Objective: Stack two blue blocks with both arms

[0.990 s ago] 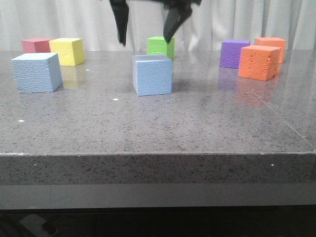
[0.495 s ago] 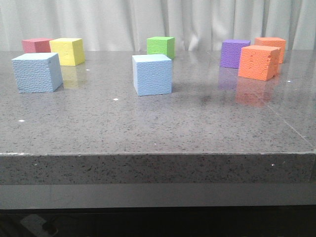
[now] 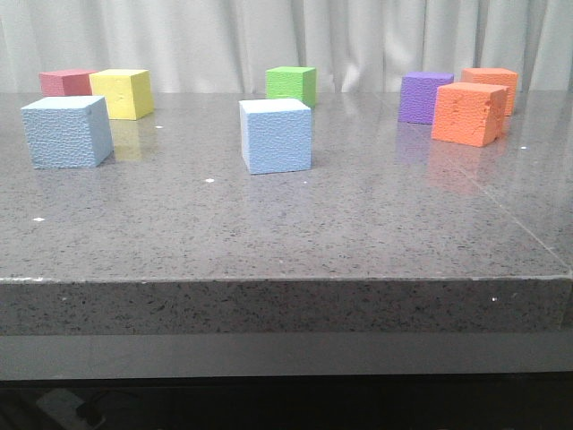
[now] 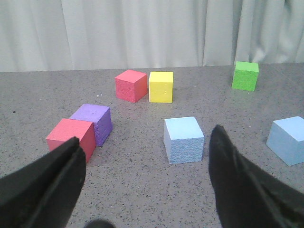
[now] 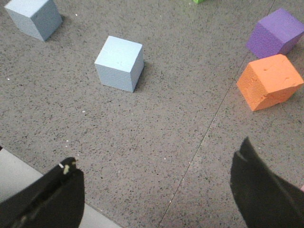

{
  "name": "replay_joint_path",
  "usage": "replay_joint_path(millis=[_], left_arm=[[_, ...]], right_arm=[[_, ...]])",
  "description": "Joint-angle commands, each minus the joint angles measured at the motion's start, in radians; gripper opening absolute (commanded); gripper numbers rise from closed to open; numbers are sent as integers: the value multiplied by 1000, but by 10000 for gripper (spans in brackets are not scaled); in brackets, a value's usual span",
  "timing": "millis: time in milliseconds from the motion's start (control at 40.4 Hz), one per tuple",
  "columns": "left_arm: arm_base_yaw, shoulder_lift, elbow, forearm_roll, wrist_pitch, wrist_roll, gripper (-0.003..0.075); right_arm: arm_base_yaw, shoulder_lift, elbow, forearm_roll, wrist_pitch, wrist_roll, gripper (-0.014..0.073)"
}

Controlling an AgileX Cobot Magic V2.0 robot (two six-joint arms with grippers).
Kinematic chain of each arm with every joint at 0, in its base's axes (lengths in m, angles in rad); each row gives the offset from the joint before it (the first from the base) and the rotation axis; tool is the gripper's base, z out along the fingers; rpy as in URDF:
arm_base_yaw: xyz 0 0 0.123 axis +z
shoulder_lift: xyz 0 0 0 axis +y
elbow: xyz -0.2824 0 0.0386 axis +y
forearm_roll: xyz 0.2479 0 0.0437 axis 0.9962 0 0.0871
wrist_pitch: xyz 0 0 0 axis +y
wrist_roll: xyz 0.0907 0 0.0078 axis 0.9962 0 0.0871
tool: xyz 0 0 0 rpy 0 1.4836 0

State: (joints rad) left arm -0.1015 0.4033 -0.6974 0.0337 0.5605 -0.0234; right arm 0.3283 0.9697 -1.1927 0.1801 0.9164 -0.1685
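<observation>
Two pale blue blocks stand apart on the grey table, one at the left (image 3: 67, 132) and one near the middle (image 3: 276, 135). Neither gripper appears in the front view. In the left wrist view my left gripper (image 4: 146, 142) is open and empty, with the left blue block (image 4: 184, 139) on the table beyond it and the middle blue block (image 4: 288, 139) off to the side. My right gripper (image 5: 156, 156) is open and empty too, high over the table's front edge. It looks down on the middle blue block (image 5: 119, 63) and the left blue block (image 5: 34, 16).
Other cubes stand along the back: red (image 3: 64, 81), yellow (image 3: 123, 92), green (image 3: 291, 84), purple (image 3: 425, 97) and two orange ones (image 3: 469, 113) (image 3: 491, 85). Another purple cube (image 4: 92, 122) and a red cube (image 4: 70, 137) touch each other near my left gripper. The table's front edge (image 3: 286, 279) is close.
One second ago a pair of open black fingers hung above the middle blue block in the front view. They have risen out of that view. The blocks have not moved.
</observation>
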Motion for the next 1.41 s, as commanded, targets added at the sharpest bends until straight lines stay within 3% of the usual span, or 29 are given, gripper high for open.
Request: replay_joint_path(millis=[0, 198, 371, 1238, 1386], left_arm=[[0, 16, -30, -5, -76, -2, 533], [0, 16, -30, -5, -76, -2, 533], [0, 16, -30, -5, -76, -2, 533], [0, 16, -30, -5, -80, -2, 533], [0, 18, -30, -5, -161, -2, 533]], right_arm=[[-7, -148, 90, 17, -122, -17, 625], [-7, -406, 299, 26, -178, -16, 625], [-7, -485, 394, 26, -222, -16, 625], [-7, -483, 401, 26, -219, -16, 625], [-7, -483, 401, 26, -219, -16, 625]])
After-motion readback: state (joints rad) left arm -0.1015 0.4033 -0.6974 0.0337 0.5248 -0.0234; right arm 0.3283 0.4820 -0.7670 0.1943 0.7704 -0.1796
